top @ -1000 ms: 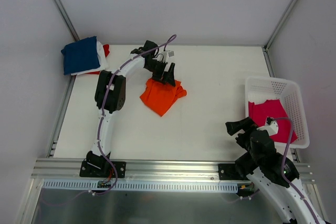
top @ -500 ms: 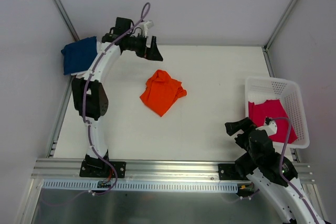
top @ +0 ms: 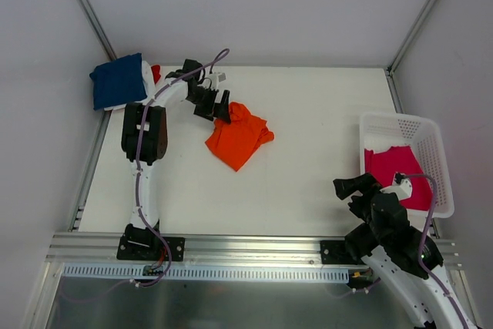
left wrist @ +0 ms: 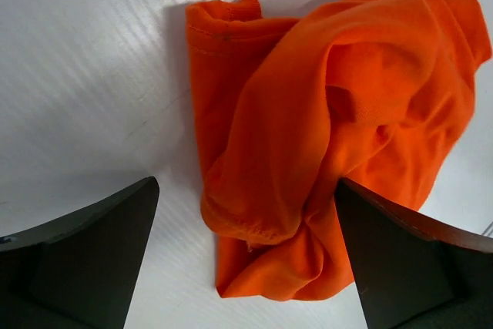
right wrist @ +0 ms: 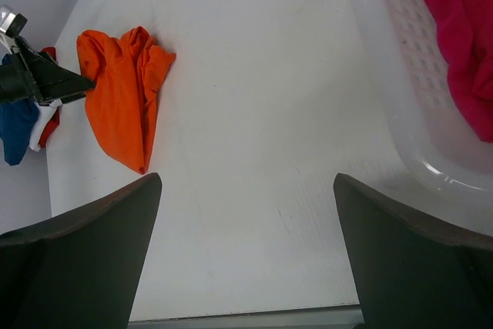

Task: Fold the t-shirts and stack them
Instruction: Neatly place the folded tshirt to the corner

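Looking from the near edge, you find the right gripper (right wrist: 245, 186) at 4 o'clock where it was, fingers wide apart and empty, beside the white plastic lattice basket (top: 393, 117) that holds the magenta-pink cloth t-shirt (top: 397, 171). At the centre, the crumpled bright orange cloth t-shirt (top: 237, 138) has not moved. The left gripper (left wrist: 246, 186), which had swung away toward 11 o'clock, is back over the shirt's 10 o'clock edge, fingers apart and holding nothing. I judge that a new grasp comes next. The folded navy blue cloth t-shirt (top: 117, 81) waits at 10 o'clock.
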`<state>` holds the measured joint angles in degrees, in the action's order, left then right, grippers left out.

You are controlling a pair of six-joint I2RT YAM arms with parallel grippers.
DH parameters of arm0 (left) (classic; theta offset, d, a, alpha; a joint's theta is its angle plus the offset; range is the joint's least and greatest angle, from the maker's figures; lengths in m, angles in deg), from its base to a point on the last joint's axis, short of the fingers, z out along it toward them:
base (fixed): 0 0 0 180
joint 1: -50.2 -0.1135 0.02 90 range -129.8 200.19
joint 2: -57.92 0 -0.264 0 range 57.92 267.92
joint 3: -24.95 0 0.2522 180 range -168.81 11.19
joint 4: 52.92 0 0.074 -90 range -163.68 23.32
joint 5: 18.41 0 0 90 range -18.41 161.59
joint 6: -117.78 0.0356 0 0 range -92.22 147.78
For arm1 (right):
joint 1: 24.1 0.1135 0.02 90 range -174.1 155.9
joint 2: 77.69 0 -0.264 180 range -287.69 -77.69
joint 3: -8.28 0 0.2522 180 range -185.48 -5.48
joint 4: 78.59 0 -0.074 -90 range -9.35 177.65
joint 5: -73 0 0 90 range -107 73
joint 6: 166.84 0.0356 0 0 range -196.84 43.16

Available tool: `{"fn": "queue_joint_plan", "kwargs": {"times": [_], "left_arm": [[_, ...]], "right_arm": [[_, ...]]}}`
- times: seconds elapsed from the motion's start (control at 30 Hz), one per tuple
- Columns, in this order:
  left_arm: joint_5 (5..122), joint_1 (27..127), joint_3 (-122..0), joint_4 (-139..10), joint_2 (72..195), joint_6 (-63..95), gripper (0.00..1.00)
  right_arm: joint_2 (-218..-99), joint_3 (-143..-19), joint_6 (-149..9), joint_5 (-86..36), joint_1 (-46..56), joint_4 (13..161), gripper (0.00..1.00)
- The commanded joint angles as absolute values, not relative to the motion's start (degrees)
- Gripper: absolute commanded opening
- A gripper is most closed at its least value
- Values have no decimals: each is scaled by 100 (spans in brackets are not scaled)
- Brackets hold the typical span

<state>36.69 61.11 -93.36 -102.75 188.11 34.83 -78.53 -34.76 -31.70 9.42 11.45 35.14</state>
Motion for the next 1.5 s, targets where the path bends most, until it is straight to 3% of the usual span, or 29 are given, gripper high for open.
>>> {"fn": "queue_joint_plan", "kwargs": {"times": [0.0, 0.23, 0.5, 0.77, 0.9, 0.97, 1.0, 1.13, 1.47], "left_arm": [[3924, 6136, -9428, -10368, 18729, 3640, 99], [3407, 6144, -9568, -10456, 19063, 3508, 99], [1940, 6267, -9920, -10737, 19625, 3156, 99], [1938, 6540, -10017, -10912, 19661, 3060, 99], [1930, 6557, -10209, -11159, 20011, 3139, 86], [1894, 6566, -10280, -11247, 20100, 3165, 69], [1868, 6575, -10342, -11299, 20170, 3165, 49], [2034, 6593, -10430, -11396, 20215, 3130, 0], [1929, 6593, -10562, -11414, 19917, 3130, 0]], "right_arm": [[-7427, -3624, -3132, 1007, 1158, 3088, 100], [-7426, -3660, -3123, 1078, 1167, 2955, 100], [-7365, -3616, -3105, 1156, 1158, 2955, 99], [-7391, -3607, -3096, 1174, 1167, 2955, 100], [-7338, -3633, -3096, 1201, 1167, 2920, 99], [-7329, -3642, -3088, 1218, 1167, 2877, 100], [-7303, -3633, -3079, 1210, 1158, 2868, 100], [-7277, -3642, -3053, 1209, 1167, 2850, 99], [-7242, -3651, -3026, 1183, 1167, 2797, 99]]}}
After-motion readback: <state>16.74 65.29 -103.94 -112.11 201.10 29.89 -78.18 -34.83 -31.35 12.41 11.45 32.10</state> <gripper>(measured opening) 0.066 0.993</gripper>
